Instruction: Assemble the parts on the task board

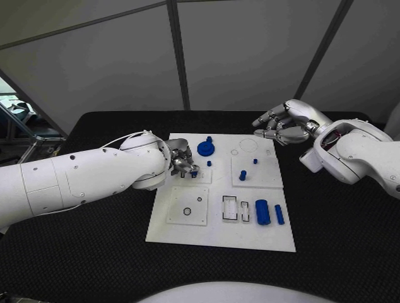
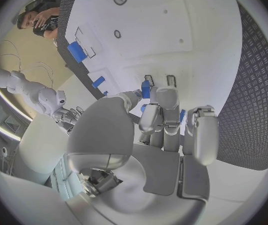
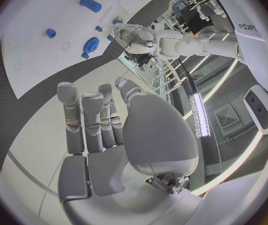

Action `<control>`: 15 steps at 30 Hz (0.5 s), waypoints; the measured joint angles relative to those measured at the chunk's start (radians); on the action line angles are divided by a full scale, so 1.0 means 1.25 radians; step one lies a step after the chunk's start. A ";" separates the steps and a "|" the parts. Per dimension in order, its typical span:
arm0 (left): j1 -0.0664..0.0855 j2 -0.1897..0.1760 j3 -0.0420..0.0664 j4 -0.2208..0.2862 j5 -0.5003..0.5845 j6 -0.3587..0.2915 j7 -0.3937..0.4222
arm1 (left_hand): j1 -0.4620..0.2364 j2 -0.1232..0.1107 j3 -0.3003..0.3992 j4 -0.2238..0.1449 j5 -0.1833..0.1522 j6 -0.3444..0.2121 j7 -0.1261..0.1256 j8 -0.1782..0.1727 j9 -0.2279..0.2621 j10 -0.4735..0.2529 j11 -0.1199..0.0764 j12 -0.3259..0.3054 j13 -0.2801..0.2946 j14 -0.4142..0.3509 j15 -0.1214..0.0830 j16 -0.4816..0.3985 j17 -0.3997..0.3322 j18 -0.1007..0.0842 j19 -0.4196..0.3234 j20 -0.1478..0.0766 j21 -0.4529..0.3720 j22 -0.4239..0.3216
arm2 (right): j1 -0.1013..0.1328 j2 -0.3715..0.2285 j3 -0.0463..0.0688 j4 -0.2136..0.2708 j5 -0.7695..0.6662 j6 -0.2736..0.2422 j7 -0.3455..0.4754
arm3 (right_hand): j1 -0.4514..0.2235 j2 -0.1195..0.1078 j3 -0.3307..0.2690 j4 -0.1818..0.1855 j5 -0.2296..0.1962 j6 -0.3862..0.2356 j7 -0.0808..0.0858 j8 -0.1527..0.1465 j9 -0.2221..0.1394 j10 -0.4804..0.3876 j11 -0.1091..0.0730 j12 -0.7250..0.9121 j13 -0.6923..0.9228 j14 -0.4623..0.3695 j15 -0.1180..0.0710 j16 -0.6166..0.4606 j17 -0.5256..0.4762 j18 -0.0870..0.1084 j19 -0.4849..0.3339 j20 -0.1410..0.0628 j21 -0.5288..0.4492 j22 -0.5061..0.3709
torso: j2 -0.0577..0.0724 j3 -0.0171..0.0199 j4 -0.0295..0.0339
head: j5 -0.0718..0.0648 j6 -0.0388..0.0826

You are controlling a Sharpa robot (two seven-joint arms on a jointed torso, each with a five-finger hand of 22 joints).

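Note:
The white task board (image 1: 220, 237) lies in the middle of the black table. My left hand (image 1: 183, 165) is low over its left side, and its thumb and a finger pinch a small blue peg (image 2: 146, 89) just above the board. Held above the board's far right corner, my right hand (image 1: 286, 124) has its fingers stretched out (image 3: 86, 122) and nothing in it. A blue gear (image 1: 205, 149) sits near the far edge, with short blue pegs (image 1: 243, 175) to its right. A thick blue cylinder (image 1: 263, 212) and a thinner one (image 1: 279, 214) lie near the right front.
Three raised white plates are on the board, one with holes at the left front (image 1: 188, 207), one under my left hand and one at the right (image 1: 257, 172). Rectangular slots (image 1: 230, 208) lie beside the cylinders. Black table (image 1: 346, 246) surrounds the board, and a metal frame (image 1: 18, 129) stands at the far left.

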 measured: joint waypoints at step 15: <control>0.000 -0.001 0.001 0.002 -0.004 0.027 -0.011 | -0.007 -0.007 0.012 -0.003 0.001 0.004 -0.002 0.004 0.006 0.000 0.000 0.000 0.000 0.000 0.000 0.000 0.001 0.000 0.000 0.000 0.000 0.000 | 0.000 0.000 0.000 0.000 -0.004 0.001 0.000 | 0.000 0.000 0.000 0.000 0.000 0.000 0.000 -0.003 0.000 0.000 0.000 0.000 0.000 0.003 -0.003 0.000 0.000 0.000 0.003 -0.003 0.000 0.000 | 0.000 0.0002 0.0000 | -0.002 -0.007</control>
